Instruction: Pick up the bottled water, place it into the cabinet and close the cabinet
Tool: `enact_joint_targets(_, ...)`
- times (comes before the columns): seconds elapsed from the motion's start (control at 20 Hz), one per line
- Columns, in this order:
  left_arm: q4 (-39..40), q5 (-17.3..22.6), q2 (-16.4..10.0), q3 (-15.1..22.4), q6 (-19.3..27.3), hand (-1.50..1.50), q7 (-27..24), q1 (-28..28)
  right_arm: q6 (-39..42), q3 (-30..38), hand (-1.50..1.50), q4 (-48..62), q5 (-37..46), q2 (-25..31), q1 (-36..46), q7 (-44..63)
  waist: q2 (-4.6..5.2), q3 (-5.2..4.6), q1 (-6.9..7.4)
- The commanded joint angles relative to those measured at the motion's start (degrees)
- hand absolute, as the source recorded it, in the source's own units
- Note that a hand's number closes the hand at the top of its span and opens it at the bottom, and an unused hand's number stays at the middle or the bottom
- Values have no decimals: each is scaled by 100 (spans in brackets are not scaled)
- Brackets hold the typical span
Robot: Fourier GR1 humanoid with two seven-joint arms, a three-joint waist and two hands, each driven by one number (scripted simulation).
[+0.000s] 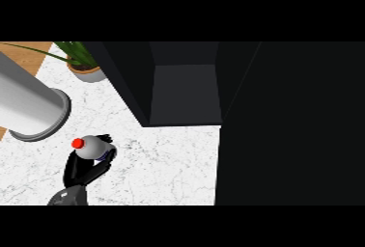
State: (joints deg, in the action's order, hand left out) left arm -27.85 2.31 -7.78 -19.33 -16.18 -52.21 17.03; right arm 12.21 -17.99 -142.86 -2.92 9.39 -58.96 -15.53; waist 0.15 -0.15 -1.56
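Head view: left hand (78,169) curled round the red-capped bottled water (91,147), near the open cabinet (184,91)

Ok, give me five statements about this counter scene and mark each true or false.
1. The left hand is curled round the bottled water. True.
2. The bottle's cap is blue. False: it is red.
3. The bottle stands inside the cabinet. False: it is in the hand over the counter, left of the cabinet.
4. The cabinet is open. True.
5. A potted plant stands at the counter's far edge. True.
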Motion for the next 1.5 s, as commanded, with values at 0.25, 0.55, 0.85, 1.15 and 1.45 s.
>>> enact_joint_targets(0.25,696,240,19,-124,-542,150,-461,485,99,39,-150,-371,-129,143,-107,48,1,1,-2)
enact_joint_targets(0.55,751,206,702,64,-158,150,-431,96,-200,-26,-150,-582,-146,7,132,452,-4,7,90)
enact_joint_targets(0.85,146,287,532,235,-385,150,-225,9,-94,132,-150,-704,-315,207,-137,363,-35,16,115)
enact_joint_targets(1.15,171,870,772,840,-159,150,53,376,-155,-406,-150,-524,115,36,-79,242,-34,9,62)
enact_joint_targets(1.45,-751,1937,777,1979,487,150,1131,601,-173,56,-150,-373,-336,66,237,387,-56,19,138)
